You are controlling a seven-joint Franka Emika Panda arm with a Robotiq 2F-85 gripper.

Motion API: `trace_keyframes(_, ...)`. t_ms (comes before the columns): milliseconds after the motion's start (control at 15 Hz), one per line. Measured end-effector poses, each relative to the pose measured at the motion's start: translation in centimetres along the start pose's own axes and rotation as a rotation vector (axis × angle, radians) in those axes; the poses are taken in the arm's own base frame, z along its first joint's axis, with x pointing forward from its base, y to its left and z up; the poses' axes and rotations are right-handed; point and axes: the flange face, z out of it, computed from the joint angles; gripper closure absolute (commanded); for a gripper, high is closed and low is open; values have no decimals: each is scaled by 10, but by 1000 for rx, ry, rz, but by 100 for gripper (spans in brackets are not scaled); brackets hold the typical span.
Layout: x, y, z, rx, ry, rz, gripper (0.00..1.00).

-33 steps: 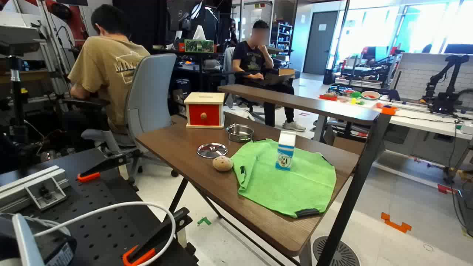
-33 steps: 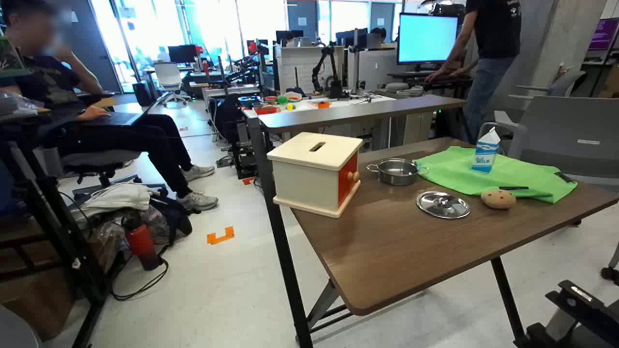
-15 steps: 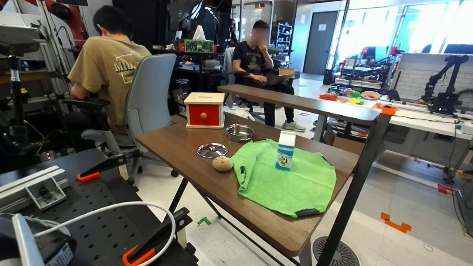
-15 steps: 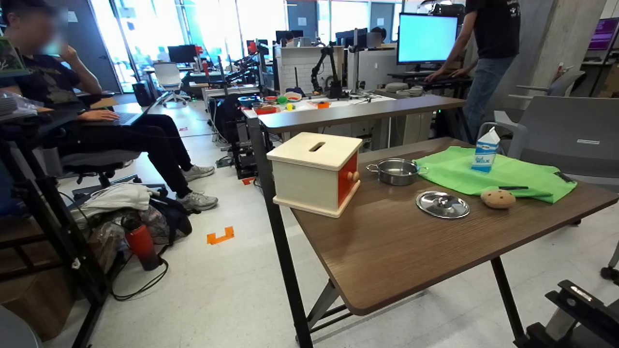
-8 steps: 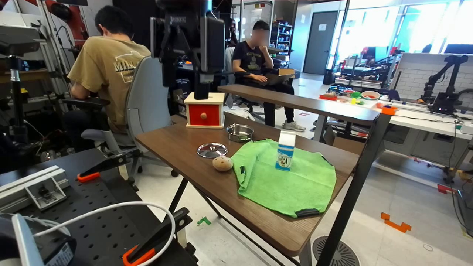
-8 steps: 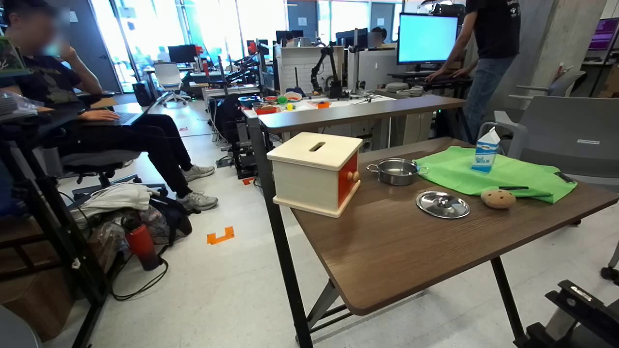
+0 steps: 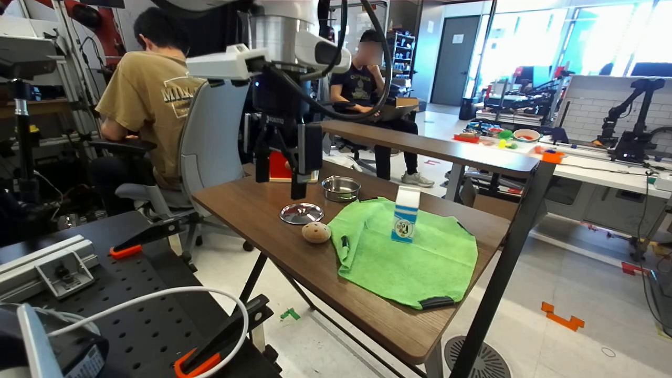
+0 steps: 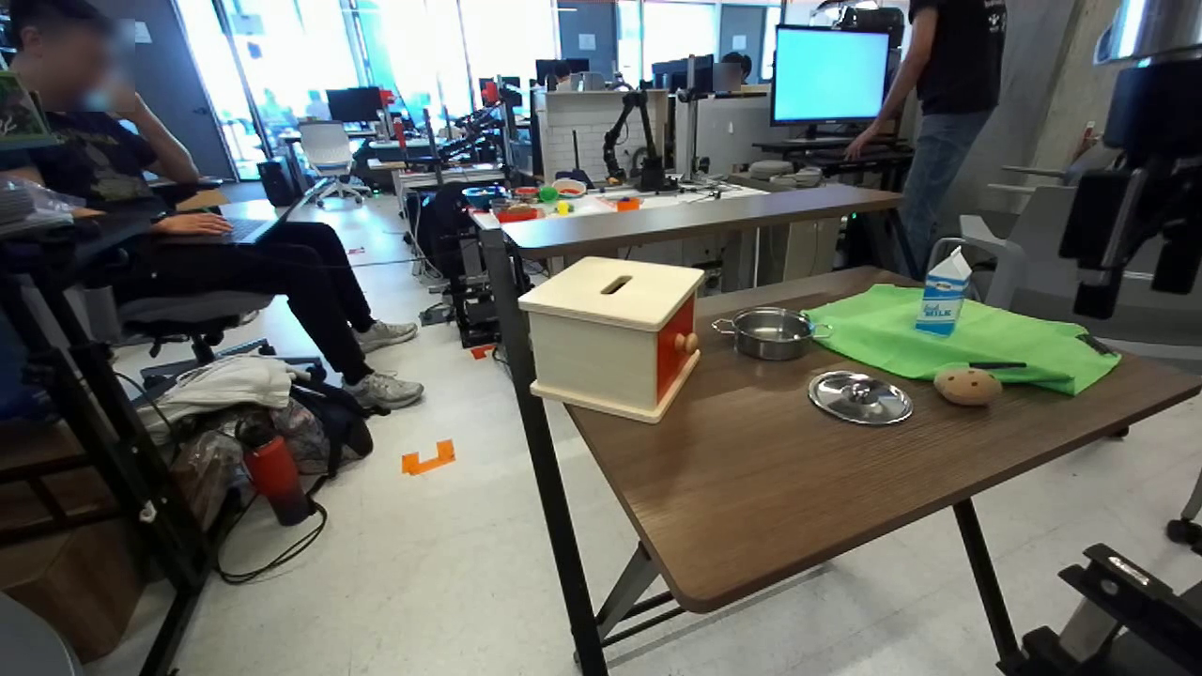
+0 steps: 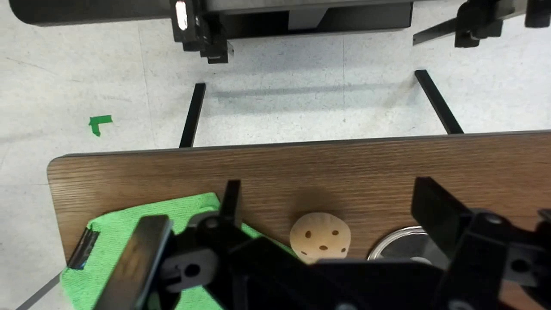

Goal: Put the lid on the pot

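Brown wood-grain tabletop (image 8: 808, 507) fills the middle of the scene, and on it the lid (image 8: 860, 406) lies flat, knob (image 8: 859, 388) upward, round and so with no long axis to match. Near it but not touching sits the tan lump (image 9: 320, 236), close by the green cloth (image 7: 415, 268), where the milk carton (image 7: 405, 219) stands upright. On the lid's far side in both exterior views is the pot (image 8: 772, 349), uncovered and apart from it, with the red-fronted box (image 8: 596, 352) near. Well above the tabletop hangs the gripper (image 9: 329, 196), jaws wide and holding nothing. The coming move turns on one offset, clearest in the wrist view: the lump shows between the fingers (image 9: 439, 215), while the lid lies to the right of the jaws' middle, partly hidden by the right-hand finger. A straight drop would, I judge, sooner meet the lump than the knob, so the gripper probably has to shift toward that right side and centre on the knob before going down. After that, the carry would run toward the far side, to the pot.
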Motion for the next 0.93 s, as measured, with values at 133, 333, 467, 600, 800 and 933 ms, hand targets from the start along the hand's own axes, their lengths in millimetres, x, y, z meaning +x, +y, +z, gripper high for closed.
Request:
trace_keyframes(133,20,-11,13,-3,5,8,0)
trace_keyframes(333,50,-29,25,-3,45,-4,0)
trace_keyframes(467,68,-45,31,-2,64,-27,0)
trace_keyframes(600,83,-61,37,-2,71,-53,0)
trace_keyframes(800,101,-83,50,-2,73,-88,0)
trace_keyframes(933,111,-95,59,2,76,-107,0)
